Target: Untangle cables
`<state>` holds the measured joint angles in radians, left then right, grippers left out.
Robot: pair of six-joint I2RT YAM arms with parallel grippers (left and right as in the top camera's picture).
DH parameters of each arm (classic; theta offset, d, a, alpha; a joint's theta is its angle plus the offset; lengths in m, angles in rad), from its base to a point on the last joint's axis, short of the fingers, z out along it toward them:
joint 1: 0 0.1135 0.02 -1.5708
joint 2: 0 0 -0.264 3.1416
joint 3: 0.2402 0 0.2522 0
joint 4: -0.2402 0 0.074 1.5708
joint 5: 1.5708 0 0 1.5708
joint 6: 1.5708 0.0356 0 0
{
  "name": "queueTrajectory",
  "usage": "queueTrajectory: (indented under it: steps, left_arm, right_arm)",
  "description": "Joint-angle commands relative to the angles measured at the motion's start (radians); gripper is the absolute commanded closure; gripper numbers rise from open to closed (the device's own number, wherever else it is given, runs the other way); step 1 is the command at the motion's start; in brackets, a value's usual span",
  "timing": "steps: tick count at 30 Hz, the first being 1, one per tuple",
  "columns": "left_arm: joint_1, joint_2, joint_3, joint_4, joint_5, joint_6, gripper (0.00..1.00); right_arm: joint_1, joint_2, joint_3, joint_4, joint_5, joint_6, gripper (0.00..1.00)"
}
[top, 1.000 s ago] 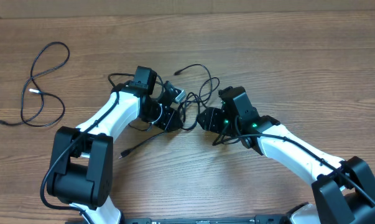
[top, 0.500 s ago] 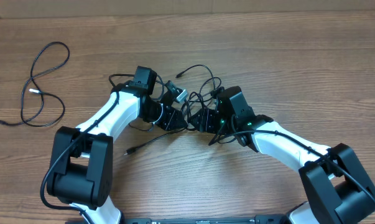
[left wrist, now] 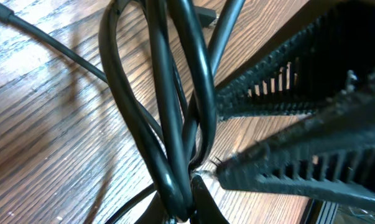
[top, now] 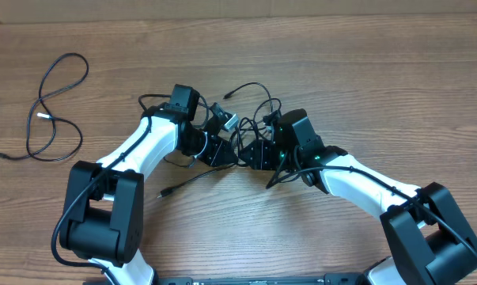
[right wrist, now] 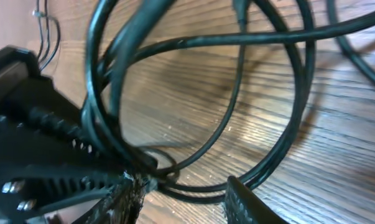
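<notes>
Wood table [top: 380, 71]; glossy black cables [left wrist: 162, 99] tangled, looping; left jaws clamped on them, right jaws apart.

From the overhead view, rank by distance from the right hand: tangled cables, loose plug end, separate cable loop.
1. Tangled cables, right at the right hand.
2. Loose plug end, lower left.
3. Separate cable loop, far left.

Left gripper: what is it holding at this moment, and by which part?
The left gripper is shut on the cables. It pinches several strands together somewhere along their length, inside the tangle.
</notes>
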<state>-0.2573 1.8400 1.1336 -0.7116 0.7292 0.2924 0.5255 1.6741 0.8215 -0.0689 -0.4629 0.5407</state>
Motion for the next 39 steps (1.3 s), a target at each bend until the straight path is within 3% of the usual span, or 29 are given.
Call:
queueTrajectory:
  steps: [1, 13, 18, 25, 29, 39]
  left_arm:
    - [-0.001, -0.013, -0.006, -0.010, -0.011, 0.026, 0.96]
    - [-0.051, -0.013, -0.006, -0.017, 0.069, 0.026, 0.96]
    - [-0.058, -0.013, -0.006, -0.018, 0.048, 0.026, 0.96]
    - [-0.058, -0.013, -0.006, -0.018, 0.050, 0.026, 0.96]
    - [-0.058, -0.013, -0.006, -0.021, 0.049, 0.026, 0.96]
    - [-0.058, -0.013, -0.006, -0.019, 0.045, 0.026, 0.62]
  right_arm:
    - [0.005, 0.006, -0.002, 0.010, -0.036, -0.039, 0.57]
    - [0.005, 0.006, -0.002, 0.012, 0.003, -0.037, 0.56]
    - [0.005, 0.006, -0.002, -0.007, 0.086, -0.029, 0.63]
    - [0.005, 0.006, -0.002, -0.022, 0.176, 0.035, 0.64]
    - [0.005, 0.006, -0.002, -0.023, 0.211, 0.035, 0.74]
    - [0.005, 0.006, -0.002, -0.023, 0.220, 0.036, 0.96]
